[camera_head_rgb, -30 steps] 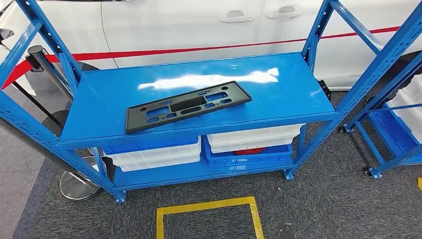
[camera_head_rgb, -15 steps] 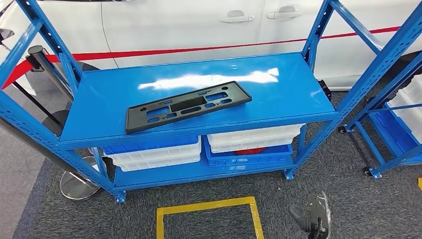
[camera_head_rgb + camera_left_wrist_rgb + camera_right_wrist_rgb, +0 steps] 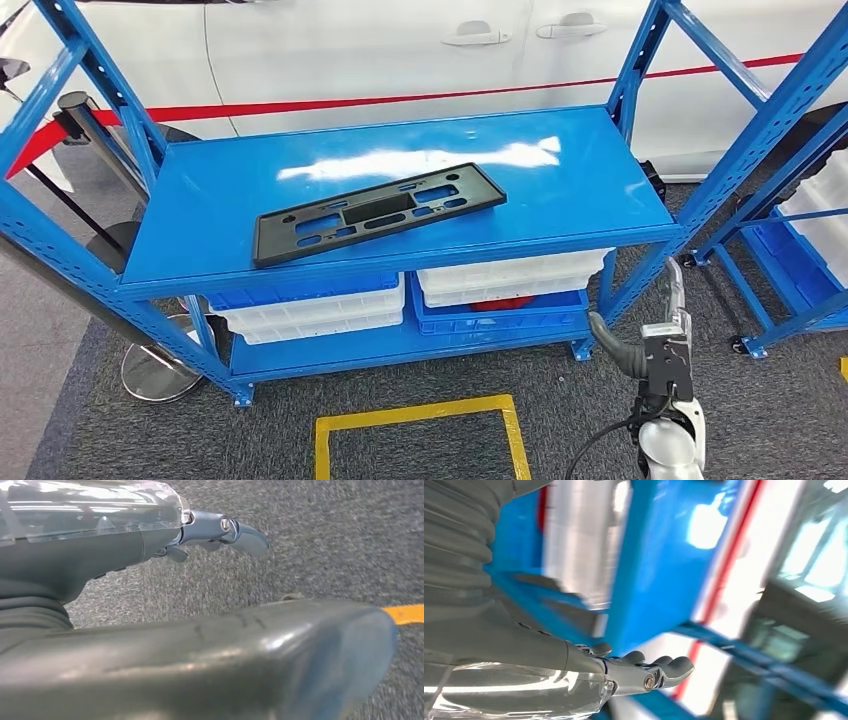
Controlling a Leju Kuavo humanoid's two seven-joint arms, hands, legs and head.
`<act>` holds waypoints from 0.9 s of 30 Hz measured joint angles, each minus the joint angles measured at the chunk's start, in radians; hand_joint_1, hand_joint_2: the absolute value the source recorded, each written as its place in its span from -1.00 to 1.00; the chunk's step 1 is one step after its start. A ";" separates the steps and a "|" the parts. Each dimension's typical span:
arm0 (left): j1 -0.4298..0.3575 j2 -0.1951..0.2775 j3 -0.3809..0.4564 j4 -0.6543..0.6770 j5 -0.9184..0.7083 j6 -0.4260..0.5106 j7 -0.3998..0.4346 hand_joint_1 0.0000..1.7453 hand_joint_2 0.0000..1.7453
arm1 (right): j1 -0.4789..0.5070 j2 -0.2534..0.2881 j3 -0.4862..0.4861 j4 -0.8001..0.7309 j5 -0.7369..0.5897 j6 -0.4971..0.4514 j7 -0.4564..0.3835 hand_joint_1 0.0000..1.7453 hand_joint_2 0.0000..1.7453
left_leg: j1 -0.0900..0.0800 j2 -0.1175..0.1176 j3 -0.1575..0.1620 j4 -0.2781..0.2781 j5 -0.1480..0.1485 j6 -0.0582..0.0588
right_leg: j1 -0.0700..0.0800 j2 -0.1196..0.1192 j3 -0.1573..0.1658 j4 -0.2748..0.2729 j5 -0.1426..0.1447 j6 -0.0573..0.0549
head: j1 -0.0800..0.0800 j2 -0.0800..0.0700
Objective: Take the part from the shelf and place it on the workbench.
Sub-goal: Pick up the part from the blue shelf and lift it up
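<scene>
A blue shelf [image 3: 400, 185] stands before a white car [image 3: 350, 50] on grey carpet. My right hand [image 3: 655, 345] has risen into the head view over the past second, from out of sight to just below the shelf's front right corner, fingers apart and holding nothing. I judge the reach has only begun. The left hand [image 3: 220, 530] hangs over the carpet, also empty, fingers loosely extended. The part [image 3: 378, 212], a black slotted plate, lies flat on the top deck, well left of the right hand. White bins [image 3: 510, 275] sit underneath. No upright stands between hand and part.
</scene>
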 joint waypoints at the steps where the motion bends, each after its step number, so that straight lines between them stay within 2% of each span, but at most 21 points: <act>1: 0.000 -0.001 0.000 0.001 -0.007 -0.003 -0.003 -1.00 -1.00 | -0.011 -0.006 0.027 -0.020 0.015 -0.006 0.002 -1.00 1.00 | -0.001 0.000 0.000 0.000 0.000 0.000 | 0.000 0.000 0.000 0.000 0.000 0.001 | 0.000 0.000; 7: -0.002 -0.008 -0.004 0.004 -0.047 -0.019 -0.017 -1.00 -1.00 | -0.074 -0.038 0.181 -0.119 0.107 -0.048 0.025 -1.00 1.00 | -0.004 0.000 -0.007 0.009 0.000 0.008 | -0.001 -0.001 -0.001 0.000 0.004 0.007 | 0.000 0.000; 11: -0.005 -0.011 -0.005 0.007 -0.069 -0.030 -0.027 -1.00 -1.00 | -0.119 -0.056 0.277 -0.172 0.165 -0.072 0.052 -1.00 1.00 | -0.001 0.000 -0.009 0.004 0.009 0.021 | -0.001 -0.001 -0.002 -0.006 0.010 0.020 | 0.000 0.000; 13: -0.007 -0.012 -0.006 0.008 -0.074 -0.035 -0.029 -1.00 -1.00 | -0.134 -0.059 0.305 -0.184 0.182 -0.076 0.064 -1.00 1.00 | 0.006 0.000 -0.003 -0.008 0.019 0.027 | 0.002 -0.002 -0.002 -0.007 0.010 0.024 | 0.000 0.000; 17: -0.007 -0.013 -0.006 0.009 -0.076 -0.037 -0.030 -1.00 -1.00 | -0.138 -0.061 0.316 -0.187 0.189 -0.077 0.070 -1.00 1.00 | 0.009 0.002 -0.001 -0.012 0.023 0.029 | 0.001 -0.002 -0.003 -0.005 0.008 0.025 | 0.000 0.000; 19: -0.009 -0.014 -0.007 0.009 -0.079 -0.041 -0.031 -1.00 -1.00 | -0.148 -0.062 0.334 -0.189 0.202 -0.079 0.079 -1.00 1.00 | 0.009 0.002 -0.001 -0.016 0.026 0.032 | 0.001 -0.002 -0.013 0.018 -0.009 0.025 | 0.000 0.000; 20: -0.010 -0.014 -0.008 0.009 -0.082 -0.044 -0.032 -1.00 -1.00 | -0.154 -0.062 0.350 -0.190 0.214 -0.080 0.089 -1.00 1.00 | 0.008 0.002 -0.002 -0.017 0.027 0.034 | 0.001 -0.002 -0.035 0.062 -0.033 0.026 | 0.000 0.000; 21: -0.011 -0.014 -0.011 0.010 -0.088 -0.054 -0.032 -1.00 -1.00 | -0.166 -0.063 0.385 -0.188 0.268 -0.093 0.115 -1.00 1.00 | 0.008 0.001 -0.002 -0.017 0.027 0.034 | 0.000 -0.002 -0.056 0.096 -0.034 0.026 | 0.000 0.000; 23: -0.012 -0.015 -0.019 0.010 -0.101 -0.071 -0.033 -1.00 -1.00 | -0.191 -0.064 0.451 -0.180 0.389 -0.124 0.171 -1.00 1.00 | 0.007 -0.001 0.000 -0.014 0.019 0.028 | -0.001 -0.002 -0.062 0.092 -0.001 0.022 | 0.000 0.000; 24: -0.012 -0.016 -0.022 0.011 -0.107 -0.078 -0.034 -1.00 -1.00 | -0.205 -0.064 0.479 -0.176 0.452 -0.143 0.197 -1.00 1.00 | 0.006 -0.003 0.001 -0.010 0.013 0.022 | 0.001 -0.002 -0.046 0.048 0.030 0.019 | 0.000 0.000; 25: -0.013 -0.016 -0.023 0.011 -0.110 -0.079 -0.034 -1.00 -1.00 | -0.215 -0.065 0.495 -0.174 0.481 -0.152 0.210 -1.00 1.00 | 0.005 -0.003 -0.002 -0.007 0.010 0.017 | 0.004 -0.002 -0.032 0.014 0.036 0.014 | 0.000 0.000; 27: -0.015 -0.017 -0.024 0.011 -0.113 -0.084 -0.034 -1.00 -1.00 | -0.237 -0.068 0.530 -0.166 0.536 -0.169 0.241 -1.00 1.00 | 0.006 -0.003 -0.009 -0.004 0.007 0.006 | 0.008 0.000 -0.029 -0.002 0.027 0.004 | 0.000 0.000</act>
